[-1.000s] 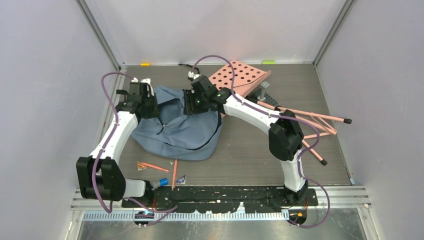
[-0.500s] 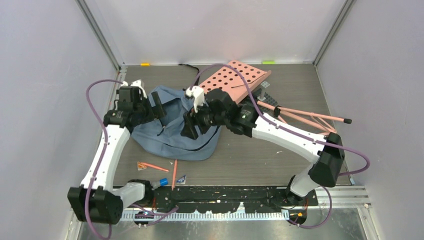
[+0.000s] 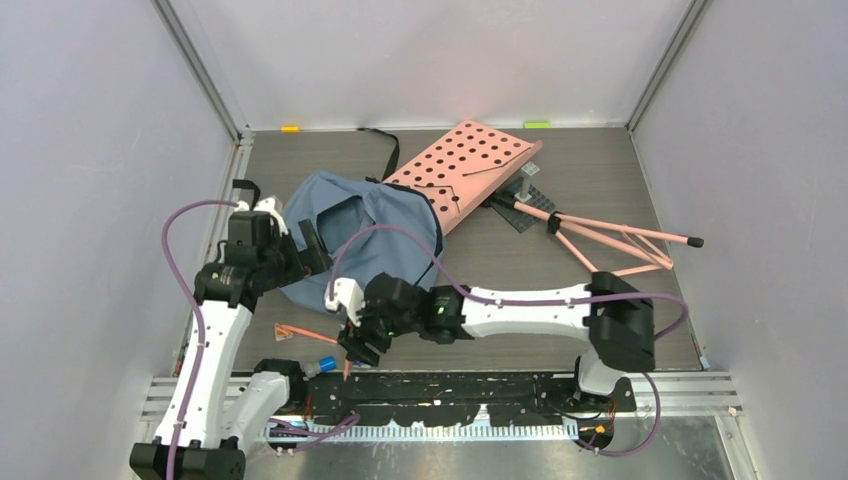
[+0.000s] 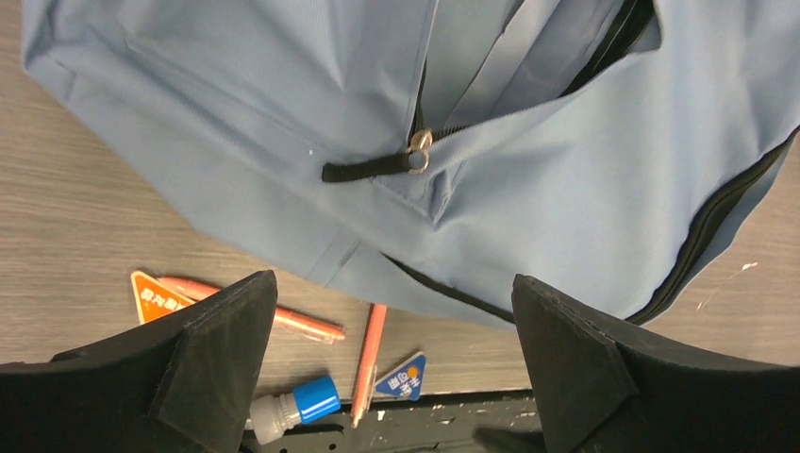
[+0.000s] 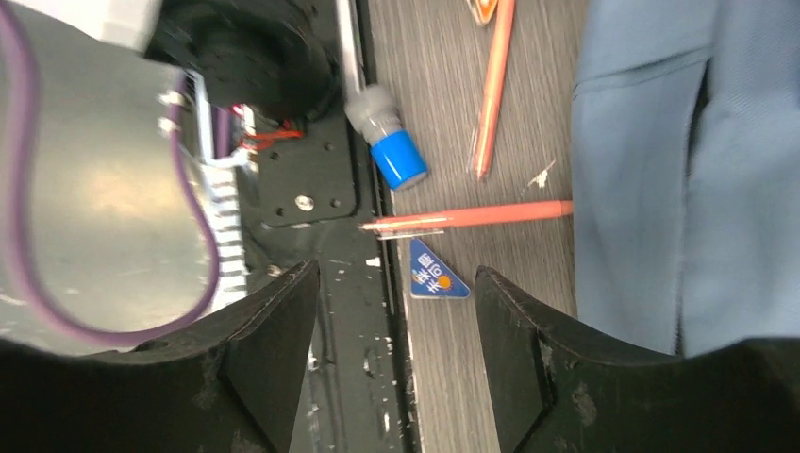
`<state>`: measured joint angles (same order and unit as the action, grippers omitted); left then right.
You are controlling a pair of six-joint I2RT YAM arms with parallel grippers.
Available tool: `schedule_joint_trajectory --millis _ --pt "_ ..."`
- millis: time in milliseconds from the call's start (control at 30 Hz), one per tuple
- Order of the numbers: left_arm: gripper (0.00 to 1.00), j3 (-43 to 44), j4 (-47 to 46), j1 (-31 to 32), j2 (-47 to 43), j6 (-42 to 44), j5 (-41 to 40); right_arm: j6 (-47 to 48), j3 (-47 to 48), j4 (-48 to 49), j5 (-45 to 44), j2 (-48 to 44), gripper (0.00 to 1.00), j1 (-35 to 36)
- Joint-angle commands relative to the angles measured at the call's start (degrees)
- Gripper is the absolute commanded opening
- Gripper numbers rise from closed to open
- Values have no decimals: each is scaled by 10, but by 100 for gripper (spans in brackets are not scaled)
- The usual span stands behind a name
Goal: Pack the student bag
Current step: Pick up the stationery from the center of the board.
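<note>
**Colour and Pattern Reference**

- Student bag (image 3: pixel 395 255): dusty blue fabric with black zipper edging and a black pull strap.
- Board (image 3: pixel 465 165): pink, with a regular grid of dark round holes.
- Pens (image 5: pixel 472 216): orange.
- Bottle (image 5: pixel 389 142): translucent grey body, blue cap.
- Blue tag (image 5: pixel 434 278): white and orange markings.
- Orange tag (image 4: pixel 156 297): white lettering.
- Table (image 3: pixel 600 180): dark grey-brown wood grain.

You see the student bag (image 4: pixel 283 113) only in part from the left wrist: the picture's top and right edges cut it off. The gap behind the bag's zipper is too dark to tell what lies inside. From above, the right arm (image 3: pixel 520 300) covers the bag's near edge and part of the orange pen (image 5: pixel 472 215) just beside it. Near the bag, the blue triangular tag (image 5: pixel 436 276) has print too small to read. The orange triangular tag (image 5: pixel 483 8) runs off the right wrist picture's top.
</note>
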<state>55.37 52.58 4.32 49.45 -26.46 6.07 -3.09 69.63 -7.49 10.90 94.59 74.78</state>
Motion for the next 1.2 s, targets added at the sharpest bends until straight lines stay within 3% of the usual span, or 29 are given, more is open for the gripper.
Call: schedule_joint_trajectory --millis 0,267,533,733,1033,1167 --pt "99 -43 -22 -4 -33 26 33 50 -33 83 -71 55 67 16" --pt "99 -90 -89 -4 -70 56 10 109 -27 117 -116 147 68 33" --pt "99 -105 -94 -4 -126 55 -18 125 -44 108 -118 146 64 34" --pt "99 -108 -94 -4 -137 52 -25 123 -46 102 -124 155 53 34" --pt "99 -107 -90 -4 -140 50 -28 105 -61 125 -131 133 18 36" --pt "99 -108 -90 -4 -146 49 -31 83 -83 140 -153 101 13 36"
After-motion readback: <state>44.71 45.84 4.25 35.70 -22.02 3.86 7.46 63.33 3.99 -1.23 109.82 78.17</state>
